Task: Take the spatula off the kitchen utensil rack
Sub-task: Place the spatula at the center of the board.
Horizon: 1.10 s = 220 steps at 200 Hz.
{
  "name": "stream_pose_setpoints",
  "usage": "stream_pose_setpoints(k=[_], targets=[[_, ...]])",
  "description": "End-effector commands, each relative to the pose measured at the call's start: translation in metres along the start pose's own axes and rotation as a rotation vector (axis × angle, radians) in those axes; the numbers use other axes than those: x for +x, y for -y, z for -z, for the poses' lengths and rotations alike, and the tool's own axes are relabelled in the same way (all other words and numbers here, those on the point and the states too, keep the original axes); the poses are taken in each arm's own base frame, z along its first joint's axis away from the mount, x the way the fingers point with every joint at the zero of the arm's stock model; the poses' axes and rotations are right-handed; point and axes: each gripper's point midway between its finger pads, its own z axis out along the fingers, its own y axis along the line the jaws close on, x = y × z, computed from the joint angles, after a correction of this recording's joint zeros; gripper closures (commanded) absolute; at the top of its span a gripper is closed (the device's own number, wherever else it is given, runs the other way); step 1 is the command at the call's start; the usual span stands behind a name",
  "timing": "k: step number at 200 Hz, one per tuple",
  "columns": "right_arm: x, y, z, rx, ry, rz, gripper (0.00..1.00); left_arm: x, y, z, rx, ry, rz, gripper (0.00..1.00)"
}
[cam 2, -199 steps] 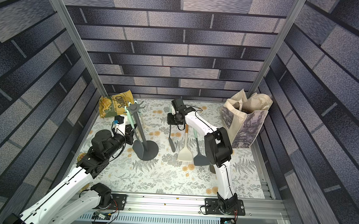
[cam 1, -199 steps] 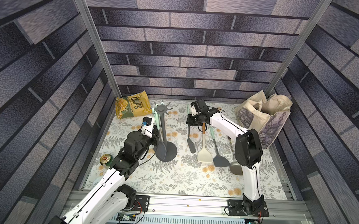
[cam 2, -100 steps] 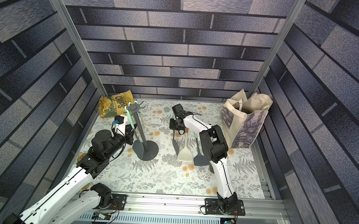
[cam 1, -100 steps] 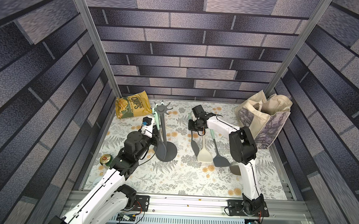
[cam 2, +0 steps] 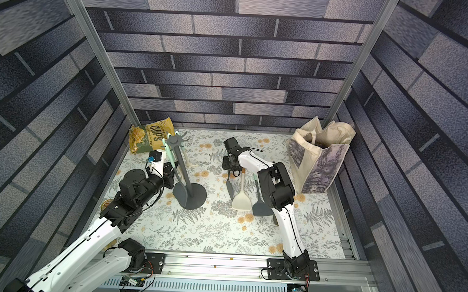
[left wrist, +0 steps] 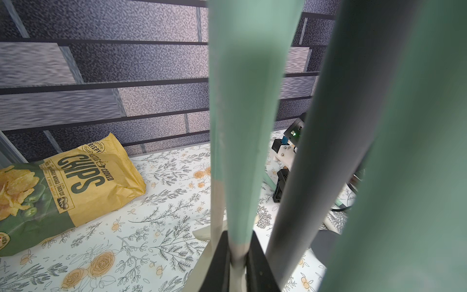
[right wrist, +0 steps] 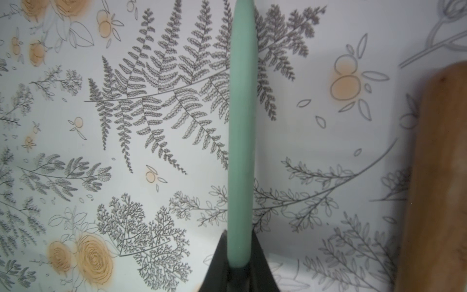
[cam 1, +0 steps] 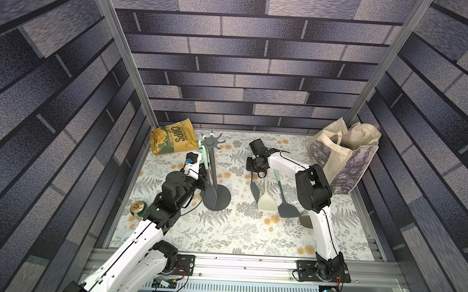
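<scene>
The kitchen utensil rack (cam 1: 210, 142) stands upright on the left part of the floral tabletop (cam 1: 222, 234), and the spatula (cam 1: 211, 195) hangs from one hook of its crown. Its mint green handle runs down close along the pole, and its dark head is low, beside the round base; whether the head touches the base I cannot tell. The left gripper (left wrist: 237, 255) is at the lower part of this handle, with its jaws clamped on it from both sides, as the left wrist view shows. The right gripper (right wrist: 238, 237) is low over the middle of the tabletop, well apart from the rack. Its jaws are closed around the green handle of a dark spatula (cam 1: 254, 187) that is still tilted on its edge there. Just beside this one lie a cream spatula (cam 1: 267, 200) and a grey turner (cam 1: 287, 208), all three roughly parallel. A chips bag (cam 1: 171, 143) lies in the far left corner, near the rack. A cloth bag (cam 1: 342, 157) stands at the far right. A can (cam 1: 137, 208) stands at the left edge, beside the left arm.
</scene>
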Motion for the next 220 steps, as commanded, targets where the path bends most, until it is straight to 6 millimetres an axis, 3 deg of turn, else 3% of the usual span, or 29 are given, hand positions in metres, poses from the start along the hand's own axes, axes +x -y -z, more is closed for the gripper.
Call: stream_pose_setpoints(k=[1, 40, 107, 131, 148, 186, 220], targets=[[0.006, 0.011, -0.012, 0.043, -0.027, -0.011, 0.81, 0.024, 0.0, -0.003, -0.002, -0.074, -0.016, 0.86], [0.005, 0.007, -0.011, 0.017, -0.027, -0.018, 0.76, 0.024, 0.0, -0.003, -0.002, -0.077, -0.015, 0.86], [0.014, 0.007, -0.018, 0.009, -0.065, 0.009, 0.88, 0.023, 0.0, -0.003, -0.002, -0.076, -0.016, 0.86], [0.014, 0.01, -0.016, 0.025, -0.058, 0.015, 0.88, 0.022, 0.0, -0.003, -0.002, -0.076, -0.019, 0.86], [0.012, 0.008, -0.014, 0.015, -0.051, 0.008, 0.82, 0.022, 0.0, -0.003, -0.002, -0.075, -0.018, 0.86], [0.001, -0.016, 0.004, -0.112, -0.001, -0.018, 0.71, 0.02, 0.001, -0.003, 0.003, -0.072, -0.02, 0.86], [-0.019, -0.031, 0.044, -0.176, 0.094, 0.013, 0.69, 0.019, 0.001, -0.002, 0.0, -0.067, -0.022, 0.86]])
